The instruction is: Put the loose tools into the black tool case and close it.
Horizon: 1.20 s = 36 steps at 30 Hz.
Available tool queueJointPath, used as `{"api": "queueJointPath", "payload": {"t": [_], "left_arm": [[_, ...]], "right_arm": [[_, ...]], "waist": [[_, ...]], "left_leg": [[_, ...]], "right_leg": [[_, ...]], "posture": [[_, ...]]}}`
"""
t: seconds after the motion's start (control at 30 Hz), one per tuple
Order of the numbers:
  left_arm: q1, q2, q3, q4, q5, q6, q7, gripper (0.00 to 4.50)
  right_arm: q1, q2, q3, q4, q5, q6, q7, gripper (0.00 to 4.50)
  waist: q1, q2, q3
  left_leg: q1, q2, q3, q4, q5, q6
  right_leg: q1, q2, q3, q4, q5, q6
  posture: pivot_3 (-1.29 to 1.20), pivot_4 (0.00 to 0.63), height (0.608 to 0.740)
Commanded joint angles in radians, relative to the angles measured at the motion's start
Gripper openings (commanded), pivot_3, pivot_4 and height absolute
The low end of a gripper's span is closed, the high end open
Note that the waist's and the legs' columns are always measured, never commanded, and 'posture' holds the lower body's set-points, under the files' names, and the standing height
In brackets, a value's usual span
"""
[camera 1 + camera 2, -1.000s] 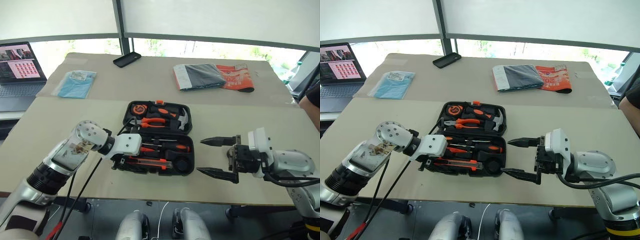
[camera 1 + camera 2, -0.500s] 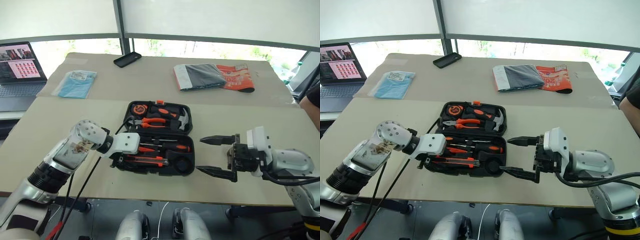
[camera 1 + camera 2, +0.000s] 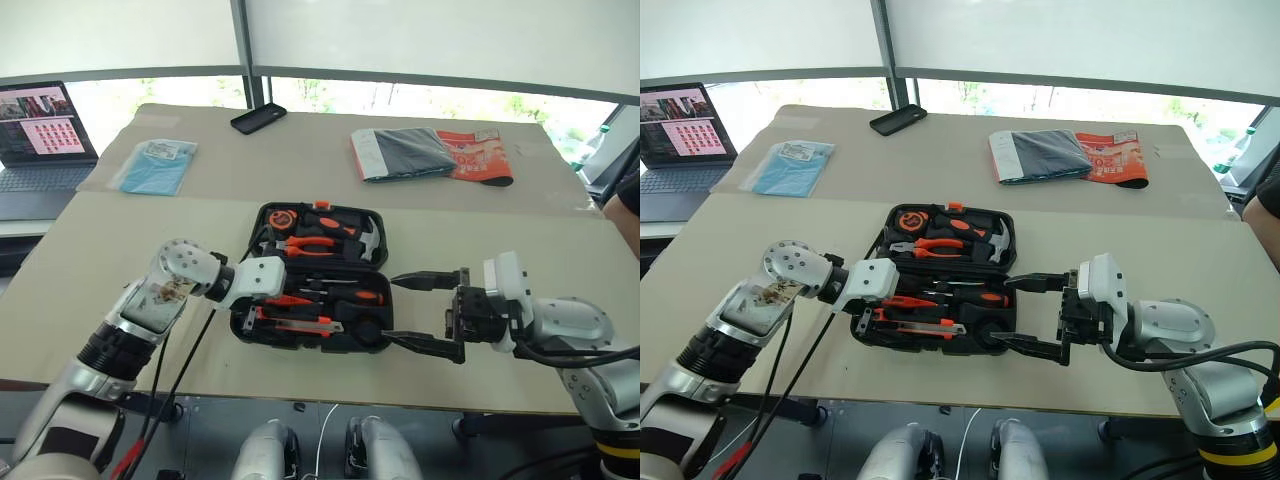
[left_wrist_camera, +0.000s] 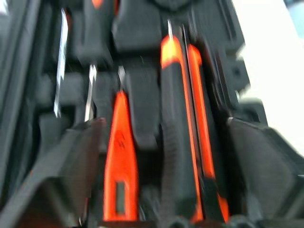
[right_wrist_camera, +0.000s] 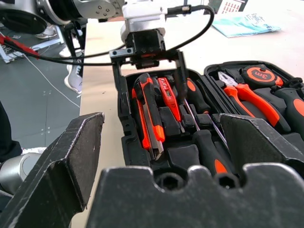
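- The black tool case (image 3: pixel 318 275) lies open near the table's (image 3: pixel 120 250) front edge, screwdrivers (image 3: pixel 335 293) and utility knife (image 3: pixel 296 320) seated inside.
- Left gripper (image 5: pixel 148 64) spread wide over the knife, fingertips hidden in the head views.
- Right gripper (image 3: pixel 424 314) wide apart, empty, beside the case's right end.
- Tape roll in plain view.

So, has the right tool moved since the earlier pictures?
Yes. The right tool has come closer to the black tool case: its lower finger now reaches the case's near right corner, where a strip of table showed before.

Office or lab: laptop (image 3: pixel 40 135), big windows (image 3: pixel 400 40), worktable (image 3: pixel 300 160).
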Motion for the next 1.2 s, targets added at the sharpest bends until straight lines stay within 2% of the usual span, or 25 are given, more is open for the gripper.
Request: {"api": "queueJointPath", "payload": {"t": [0.03, 0.13, 0.23, 0.47, 0.57, 0.7, 1.0, 1.2], "left_arm": [[-0.009, -0.016, 0.100, -0.006, -0.102, 0.015, 0.013, 4.48], [0.008, -0.017, 0.142, -0.010, -0.165, 0.018, -0.016, 4.48], [0.052, -0.018, 0.171, -0.011, -0.189, -0.038, -0.024, 3.75], [0.140, -0.044, 0.156, 0.117, -0.127, -0.328, -0.053, 1.19], [0.167, -0.065, 0.149, 0.145, -0.136, -0.353, -0.055, 0.05], [0.182, -0.086, 0.133, 0.170, -0.126, -0.377, -0.060, 0.05], [0.178, -0.087, 0.058, 0.277, 0.003, -0.469, -0.034, 0.05], [0.183, -0.096, -0.004, 0.292, 0.054, -0.409, -0.018, 0.05]], "right_arm": [[-0.002, 0.013, -0.018, 0.005, -0.008, -0.029, -0.003, 4.50], [0.000, 0.026, -0.023, 0.017, -0.020, -0.041, -0.003, 4.50], [0.014, 0.045, -0.030, 0.029, -0.035, -0.063, -0.009, 4.50], [0.081, 0.071, -0.042, 0.020, -0.038, -0.087, -0.018, 4.50], [0.093, 0.070, -0.039, 0.011, -0.035, -0.090, -0.016, 4.50], [0.125, 0.061, -0.038, 0.000, -0.033, -0.089, -0.007, 4.50], [0.116, 0.058, -0.045, 0.001, -0.028, -0.078, -0.018, 4.50], [0.132, 0.054, -0.058, -0.007, -0.015, -0.058, -0.033, 4.50]], "waist": [[-0.001, 0.000, 0.000], [-0.005, 0.000, 0.000], [-0.011, 0.000, 0.000], [-0.010, 0.000, 0.000], [-0.011, 0.000, 0.000], [-0.009, 0.000, 0.000], [-0.006, 0.002, -0.001], [-0.006, 0.010, -0.008]], "left_leg": [[0.000, 0.000, 0.000, 0.000, 0.000, 0.000], [0.001, 0.000, 0.000, 0.000, 0.000, 0.000], [0.002, 0.000, 0.000, 0.000, 0.001, -0.001], [0.002, 0.000, 0.000, 0.000, 0.001, -0.002], [0.002, 0.000, 0.000, 0.000, 0.001, -0.001], [0.001, 0.000, 0.000, 0.000, 0.001, -0.001], [0.003, 0.000, -0.001, 0.000, -0.003, 0.005], [0.005, 0.000, 0.000, -0.001, -0.004, 0.007]], "right_leg": [[0.000, 0.000, 0.000, 0.000, 0.000, 0.000], [0.000, 0.000, 0.000, 0.001, 0.000, 0.000], [0.000, 0.000, 0.000, 0.001, 0.000, 0.000], [0.000, 0.000, 0.000, 0.002, 0.000, 0.000], [0.000, -0.001, 0.000, 0.002, 0.000, 0.000], [0.000, -0.001, 0.000, 0.001, 0.000, 0.000], [0.002, -0.002, 0.000, 0.002, 0.001, 0.000], [0.003, -0.002, 0.000, 0.001, 0.001, 0.000]], "posture": [[0.00, 0.150, 0.740], [0.00, 0.150, 0.740], [0.00, 0.150, 0.740], [0.00, 0.150, 0.740], [0.00, 0.150, 0.740], [0.00, 0.150, 0.740], [0.00, 0.150, 0.740], [0.00, 0.150, 0.740]]}}
